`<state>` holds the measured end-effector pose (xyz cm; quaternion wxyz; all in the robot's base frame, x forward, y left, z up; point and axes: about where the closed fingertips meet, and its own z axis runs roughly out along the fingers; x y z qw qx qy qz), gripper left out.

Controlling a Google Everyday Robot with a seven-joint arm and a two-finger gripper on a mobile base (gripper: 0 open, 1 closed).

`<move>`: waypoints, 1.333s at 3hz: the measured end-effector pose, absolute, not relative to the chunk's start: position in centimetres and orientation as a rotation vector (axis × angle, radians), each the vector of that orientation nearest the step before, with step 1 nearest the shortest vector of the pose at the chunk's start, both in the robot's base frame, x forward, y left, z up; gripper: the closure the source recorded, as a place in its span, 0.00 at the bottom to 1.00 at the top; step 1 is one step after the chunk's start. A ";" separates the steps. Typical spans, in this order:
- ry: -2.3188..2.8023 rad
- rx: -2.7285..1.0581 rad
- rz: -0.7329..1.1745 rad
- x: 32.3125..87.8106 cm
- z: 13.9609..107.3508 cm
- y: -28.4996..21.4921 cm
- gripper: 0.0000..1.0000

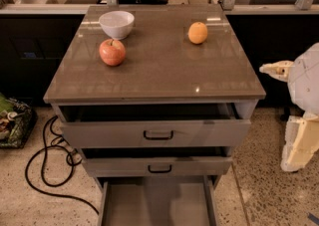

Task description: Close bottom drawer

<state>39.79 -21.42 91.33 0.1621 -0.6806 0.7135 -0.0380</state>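
Currently bottom drawer point(157, 202) open over speckled floor point(259, 190); end effector point(275, 69) rt of glossy cabinet top point(159, 78), open.

No text, label, brand, number or sign can be read anywhere. The gripper point(300, 143) hangs at the right edge of the view, to the right of the table point(164, 78) and apart from it, about level with the top drawer point(99, 133).
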 end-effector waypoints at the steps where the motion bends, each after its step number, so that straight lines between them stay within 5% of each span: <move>1: 2.008 -2.007 -0.063 36.7 87.8 -21.8 0.00; 4: 2.079 -2.036 0.009 34.6 79.5 -19.5 0.00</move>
